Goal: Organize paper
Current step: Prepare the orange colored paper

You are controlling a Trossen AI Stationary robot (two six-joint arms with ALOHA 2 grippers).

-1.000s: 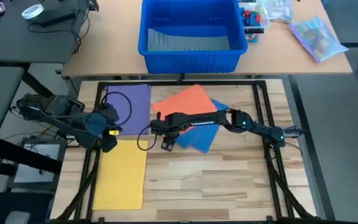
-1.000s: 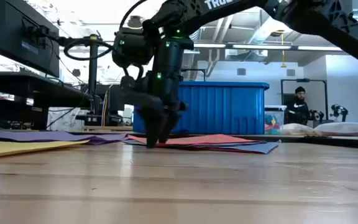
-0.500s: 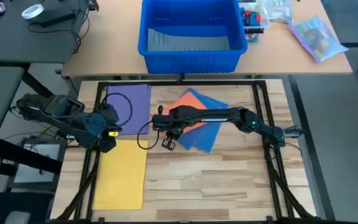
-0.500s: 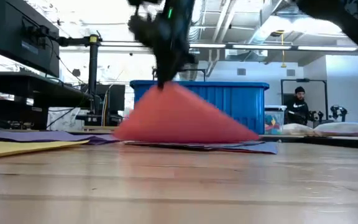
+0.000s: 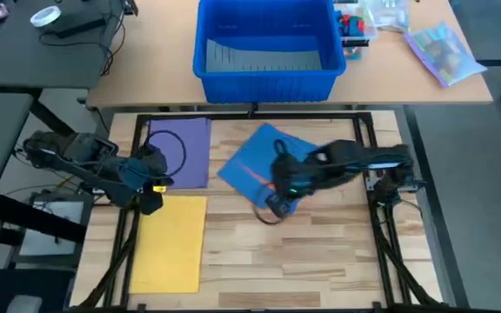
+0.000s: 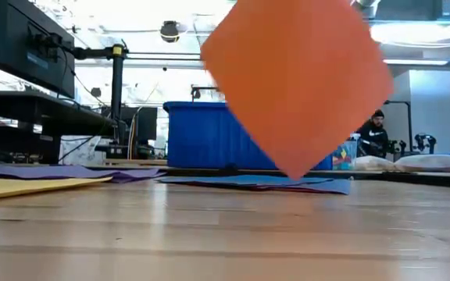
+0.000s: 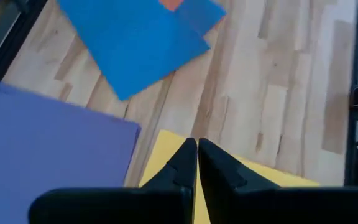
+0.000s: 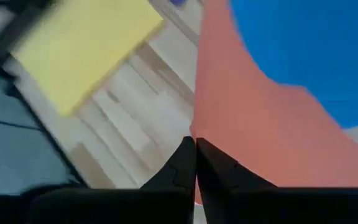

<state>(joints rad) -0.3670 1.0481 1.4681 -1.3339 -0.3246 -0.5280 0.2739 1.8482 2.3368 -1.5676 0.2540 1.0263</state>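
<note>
orange paper [image 6: 295, 86], plain and unlabelled, hangs clamped in the right gripper [image 8: 194, 163] jaws above blue sheets [image 5: 255, 161].

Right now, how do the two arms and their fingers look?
Both arms are dark and slim, with black cables. The left arm carries a small yellow mark near its wrist. The right arm shows small green lights. Each gripper ends in two dark, tapered fingers.

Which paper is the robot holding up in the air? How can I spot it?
Find the big blue bin, then look at the wooden table below it. The right gripper pinches the orange sheet, lifted off the table. The other sheets lie flat.
</note>
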